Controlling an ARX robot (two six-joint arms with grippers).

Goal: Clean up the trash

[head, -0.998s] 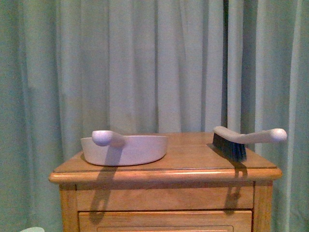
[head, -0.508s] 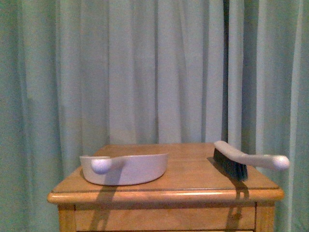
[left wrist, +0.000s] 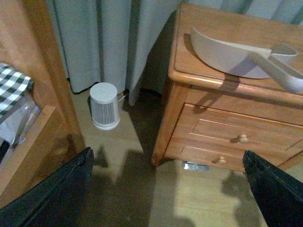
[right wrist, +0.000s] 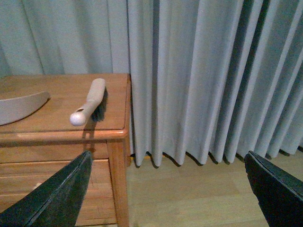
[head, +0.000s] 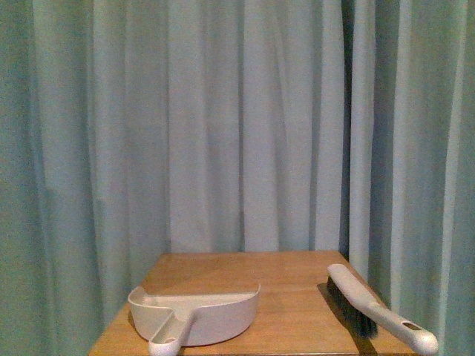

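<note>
Desk (head: 282, 274): dustpan (head: 215, 315), brush (head: 364, 300) lying apart | left gripper (left wrist: 168, 203), right gripper (right wrist: 163, 203) hanging spread, empty | trash showing nowhere, so probably risking a blind sweep

The curtain (head: 223, 133) is a plain, pale grey-green. The worktop (head: 282, 282) is honey-brown grained wood, and the floor (right wrist: 189, 189) is a lighter tan. The dustpan (head: 194, 320) is pinkish beige. The brush (head: 371, 308) has a similar pale handle over black bristles. The left gripper (left wrist: 166, 152) and right gripper (right wrist: 167, 153) have black jaws. Beyond the left jaws stands a white ribbed canister (left wrist: 104, 105), and off to one side is a black-and-white checked cloth (left wrist: 12, 87).
</note>
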